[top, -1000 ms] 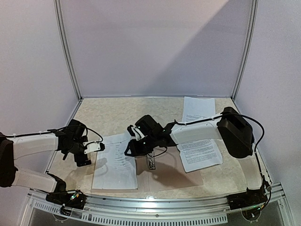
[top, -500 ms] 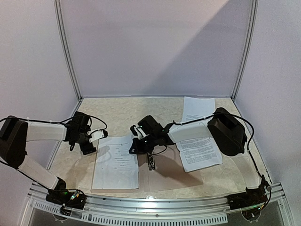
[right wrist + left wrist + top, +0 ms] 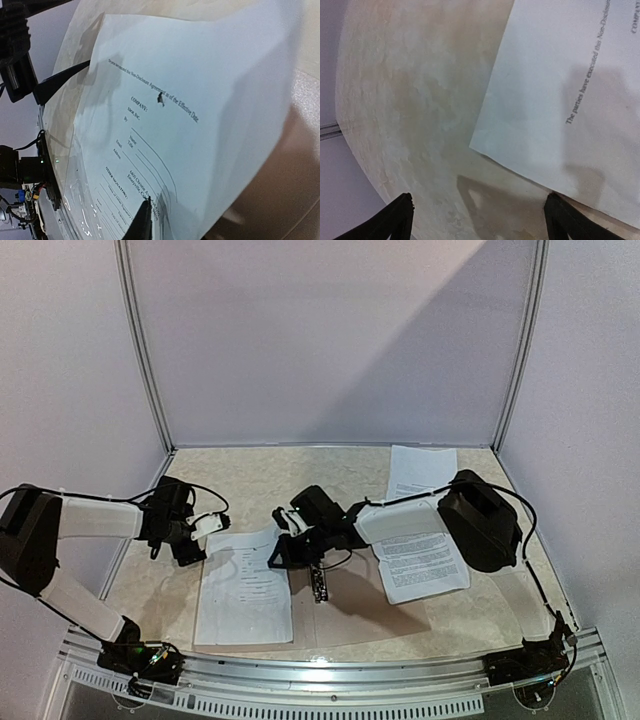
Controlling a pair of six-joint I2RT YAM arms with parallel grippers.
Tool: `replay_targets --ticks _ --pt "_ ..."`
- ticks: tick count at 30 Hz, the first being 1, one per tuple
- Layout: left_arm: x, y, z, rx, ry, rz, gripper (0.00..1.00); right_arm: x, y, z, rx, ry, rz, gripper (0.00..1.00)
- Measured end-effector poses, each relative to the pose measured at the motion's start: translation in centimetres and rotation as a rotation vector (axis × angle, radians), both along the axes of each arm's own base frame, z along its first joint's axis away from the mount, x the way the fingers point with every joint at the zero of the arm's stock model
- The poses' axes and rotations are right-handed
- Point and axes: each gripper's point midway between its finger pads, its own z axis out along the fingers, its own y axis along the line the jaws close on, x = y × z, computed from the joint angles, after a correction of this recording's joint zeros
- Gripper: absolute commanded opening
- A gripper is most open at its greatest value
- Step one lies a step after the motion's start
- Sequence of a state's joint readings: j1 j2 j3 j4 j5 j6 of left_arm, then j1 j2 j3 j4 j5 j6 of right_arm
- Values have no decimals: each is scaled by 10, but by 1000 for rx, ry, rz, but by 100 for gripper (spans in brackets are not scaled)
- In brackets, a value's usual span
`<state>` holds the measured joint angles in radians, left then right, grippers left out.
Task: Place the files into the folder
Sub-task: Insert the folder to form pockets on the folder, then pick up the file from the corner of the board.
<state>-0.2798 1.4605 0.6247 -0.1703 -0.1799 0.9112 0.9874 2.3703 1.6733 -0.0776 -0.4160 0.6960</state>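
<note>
One of the files, a printed white sheet (image 3: pixel 240 592), lies left of centre, mostly over the left half of the tan folder (image 3: pixel 375 618). The folder lies open and flat with its metal clip (image 3: pixel 321 585) at the spine. My right gripper (image 3: pixel 277 552) is slightly open at this sheet's right edge. In the right wrist view one finger (image 3: pixel 144 222) presses on top of the bowed, lifted sheet (image 3: pixel 200 100); the other finger is hidden beneath. My left gripper (image 3: pixel 213 526) hangs open at the sheet's far left corner, its fingertips (image 3: pixel 402 215) wide apart over bare table beside the sheet (image 3: pixel 570 75).
Two more files lie on the right: one (image 3: pixel 425 562) partly under my right arm, another (image 3: pixel 422 470) near the back wall. White enclosure walls close in the beige table (image 3: pixel 250 485) on three sides. A metal rail (image 3: pixel 320 672) runs along the near edge.
My left arm has drawn back and brought its gripper to the sheet's far left corner. My right gripper has shifted slightly left, bowing the sheet's right edge.
</note>
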Motion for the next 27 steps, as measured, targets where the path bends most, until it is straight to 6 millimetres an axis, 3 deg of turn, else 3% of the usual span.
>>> replay_targets --ticks 4,7,9,12,15,17,18,20,21,22,24,27 --pt "-7 9 0 24 26 21 93 8 -4 22 -28 -56 18 38" --pt "-13 16 3 46 52 42 93 21 -17 69 -27 -151 27 47" --pt "-11 18 11 49 54 54 93 37 -37 112 -29 -240 10 59" --pt "-2 16 33 33 19 68 93 72 -94 172 -61 -379 -88 80" --pt "5 13 55 7 -23 79 94 119 -200 202 -196 -471 -286 92" --pt "7 11 68 -12 -41 82 94 146 -283 192 -328 -461 -435 94" --pt "7 10 73 -21 -46 81 94 153 -314 180 -385 -436 -482 94" --pt "5 8 79 -40 -47 80 94 152 -375 138 -503 -329 -534 92" --pt "4 7 81 -46 -46 79 94 155 -414 117 -555 -258 -587 90" --pt "2 7 81 -51 -42 79 94 148 -436 95 -593 -186 -592 88" --pt "-1 6 80 -55 -29 80 94 132 -459 61 -631 -69 -573 85" --pt "-5 7 77 -57 -9 89 94 113 -462 28 -623 48 -508 77"
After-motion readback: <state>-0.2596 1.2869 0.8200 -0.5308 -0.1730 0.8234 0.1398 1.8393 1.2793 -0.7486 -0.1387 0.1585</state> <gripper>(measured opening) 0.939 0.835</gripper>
